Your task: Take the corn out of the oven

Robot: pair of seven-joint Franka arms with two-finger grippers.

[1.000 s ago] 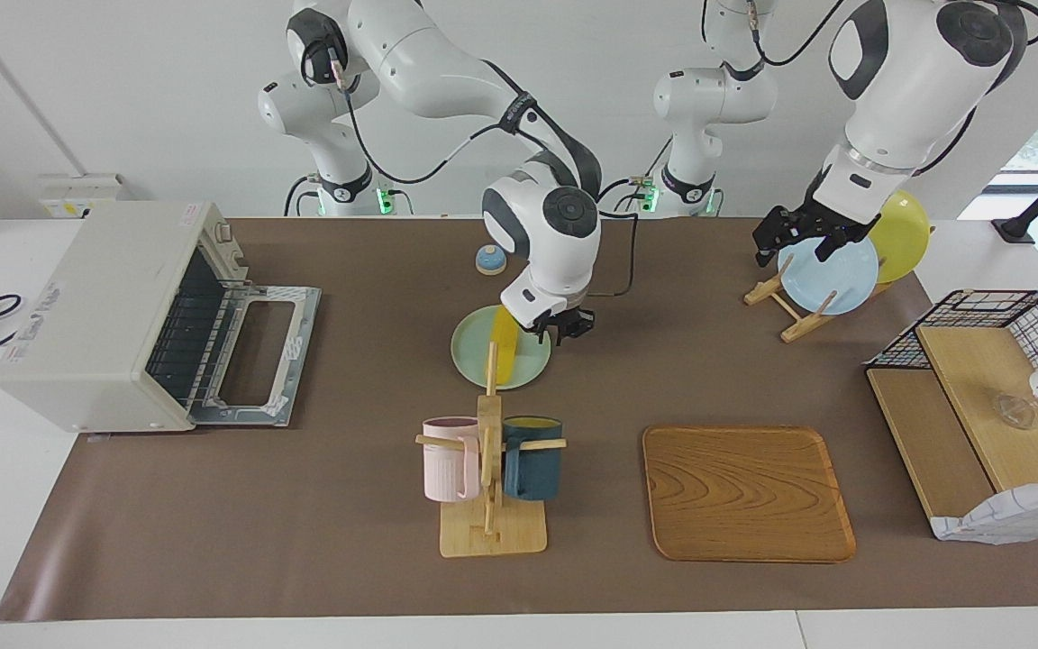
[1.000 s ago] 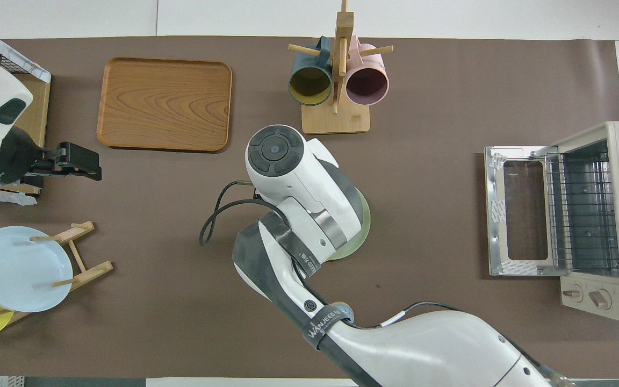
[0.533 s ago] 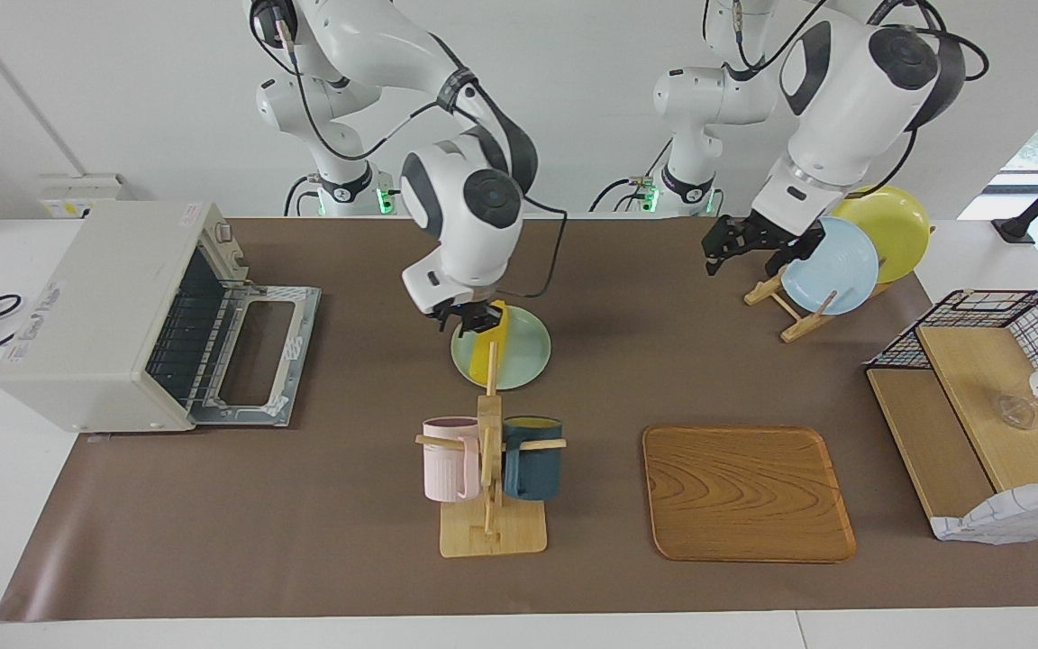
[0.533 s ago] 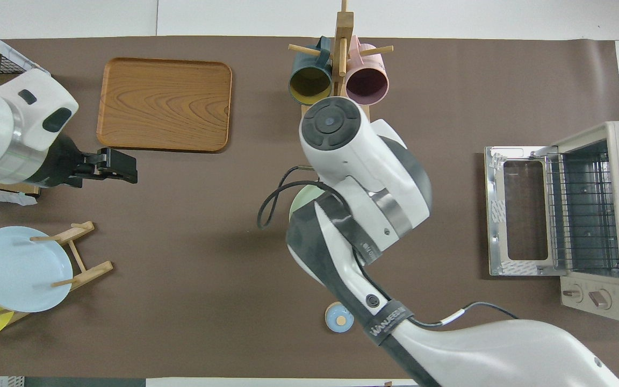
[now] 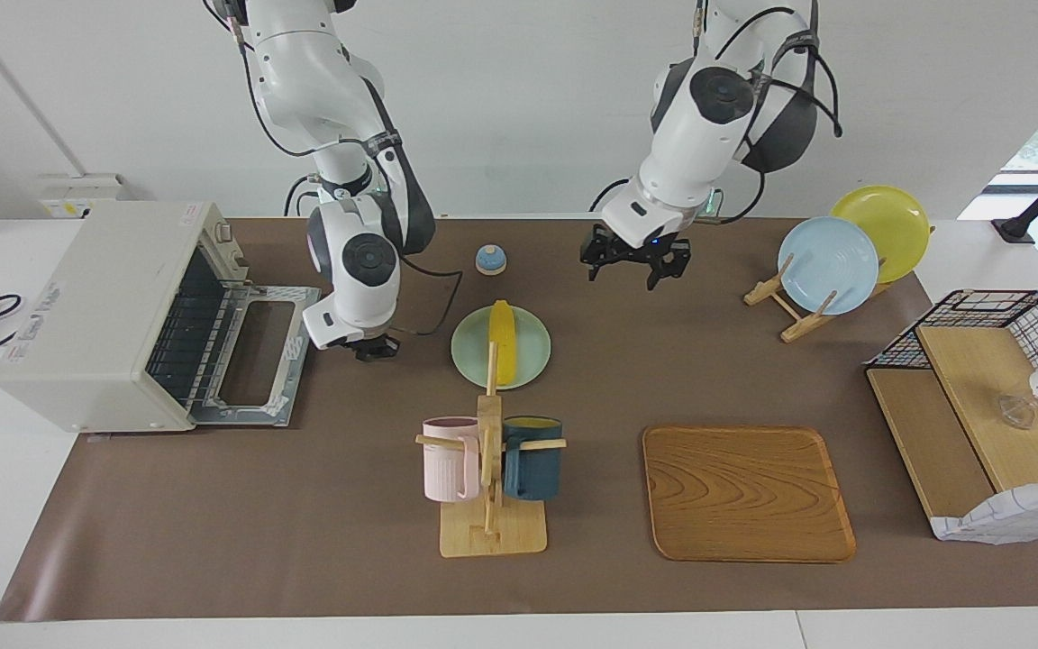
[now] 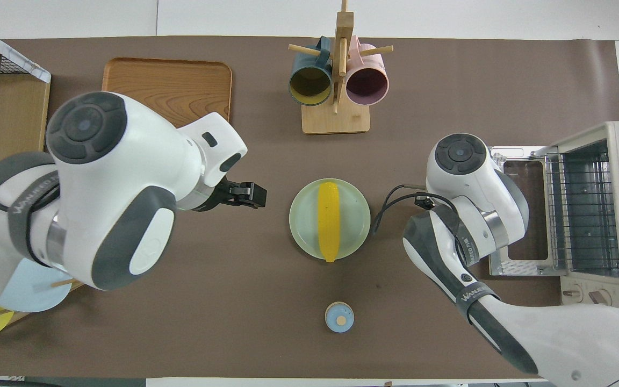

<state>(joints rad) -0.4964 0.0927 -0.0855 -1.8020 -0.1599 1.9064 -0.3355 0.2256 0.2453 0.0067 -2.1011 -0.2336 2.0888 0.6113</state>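
The yellow corn lies on a pale green plate at the table's middle, outside the oven; it also shows in the overhead view on the plate. The off-white oven stands at the right arm's end, its door folded down and the wire rack bare. My right gripper is open and empty, low over the table between the oven door and the plate. My left gripper is open and empty, raised over the table beside the plate.
A mug rack with a pink and a dark blue mug stands farther from the robots than the plate. A wooden tray, a plate rack, a wire basket and a small blue bell are also on the table.
My right gripper left the corn on the plate and moved toward the oven. My left gripper swung from the plate rack toward the table's middle.
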